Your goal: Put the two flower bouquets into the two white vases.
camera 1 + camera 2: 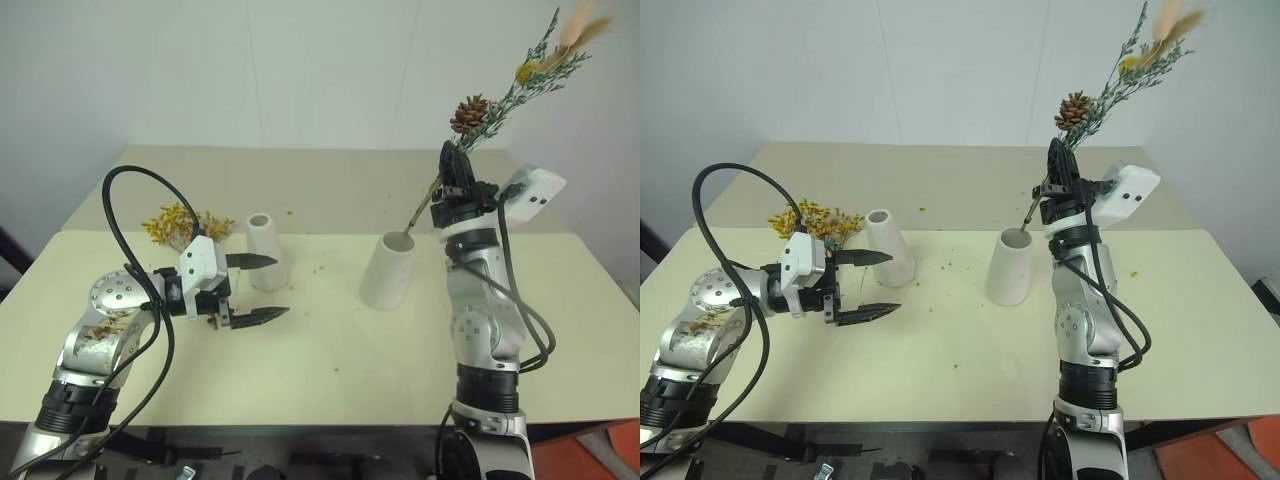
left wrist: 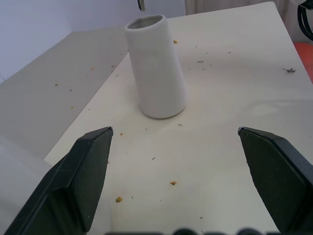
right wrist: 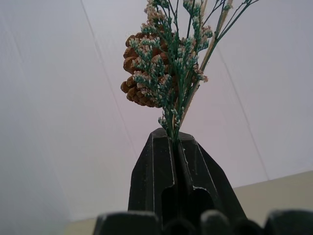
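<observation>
Stems of the small bouquet (image 1: 500, 105) sit pinched in my right gripper (image 1: 453, 165), tips over the wide vase (image 1: 388, 270) just right of the table's middle. My left gripper (image 1: 255, 290) gapes empty beside the slim vase (image 1: 267, 250); the yellow bouquet (image 1: 180, 226) lies at 9 o'clock.

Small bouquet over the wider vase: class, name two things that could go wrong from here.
1. The small bouquet, pinched low by the right gripper, leans, so its stem tips at the wider vase rim may catch and tip it.
2. The yellow bouquet lies left of the slim vase; the open left gripper may knock that vase reaching.
</observation>
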Motion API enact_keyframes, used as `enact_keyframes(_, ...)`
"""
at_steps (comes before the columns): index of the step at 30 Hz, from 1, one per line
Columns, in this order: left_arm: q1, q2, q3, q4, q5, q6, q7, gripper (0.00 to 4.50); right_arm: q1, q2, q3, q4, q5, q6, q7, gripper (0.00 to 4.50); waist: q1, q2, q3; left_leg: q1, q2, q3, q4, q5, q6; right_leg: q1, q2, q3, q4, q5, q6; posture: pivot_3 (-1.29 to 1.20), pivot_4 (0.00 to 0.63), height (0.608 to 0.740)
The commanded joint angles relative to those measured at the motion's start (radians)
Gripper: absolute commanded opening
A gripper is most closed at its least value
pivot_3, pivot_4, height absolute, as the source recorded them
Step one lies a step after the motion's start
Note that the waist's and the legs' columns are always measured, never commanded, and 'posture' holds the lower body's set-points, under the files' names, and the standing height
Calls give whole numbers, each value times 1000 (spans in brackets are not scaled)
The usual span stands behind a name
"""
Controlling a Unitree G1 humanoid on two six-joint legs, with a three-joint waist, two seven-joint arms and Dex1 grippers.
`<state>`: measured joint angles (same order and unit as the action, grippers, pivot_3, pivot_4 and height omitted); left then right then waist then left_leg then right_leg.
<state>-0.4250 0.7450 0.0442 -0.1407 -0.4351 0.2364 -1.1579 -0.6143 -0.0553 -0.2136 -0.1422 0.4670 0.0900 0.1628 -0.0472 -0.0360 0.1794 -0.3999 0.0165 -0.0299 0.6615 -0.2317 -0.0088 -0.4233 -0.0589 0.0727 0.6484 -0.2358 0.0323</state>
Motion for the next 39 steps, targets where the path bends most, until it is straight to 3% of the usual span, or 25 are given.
enact_keyframes(1,3,17,38,-29,-15,0,12,4500,28,2,34,5,-42,-42,18,41,-1,0,0,0,0,0,0,0,0,0,0,0,0,0,0,0,150,740)
enact_keyframes(18,-9,17,36,-22,-17,-3,6,4500,137,39,151,93,-208,-231,54,41,0,0,0,0,0,0,0,0,0,0,0,0,0,0,0,0,150,740)
enact_keyframes(19,-8,18,37,-21,-16,-5,6,4500,140,38,148,93,-208,-233,55,566,0,0,0,0,0,0,0,0,0,0,0,0,0,0,0,0,150,740)
enact_keyframes(22,-6,21,40,-21,-15,-6,6,4500,149,29,137,75,-200,-235,61,1390,0,0,0,0,0,0,0,0,0,0,0,0,0,0,0,0,150,740)
enact_keyframes(30,-8,18,40,-12,-8,-15,9,4500,203,-8,145,-5,-211,-208,52,4287,0,0,0,0,0,0,0,0,0,0,0,0,0,0,0,0,150,740)
enact_keyframes(39,-8,15,40,5,-7,-27,8,4500,332,-65,131,-147,-221,-144,32,4427,2,0,0,0,0,0,0,0,0,0,0,0,0,0,0,0,150,740)
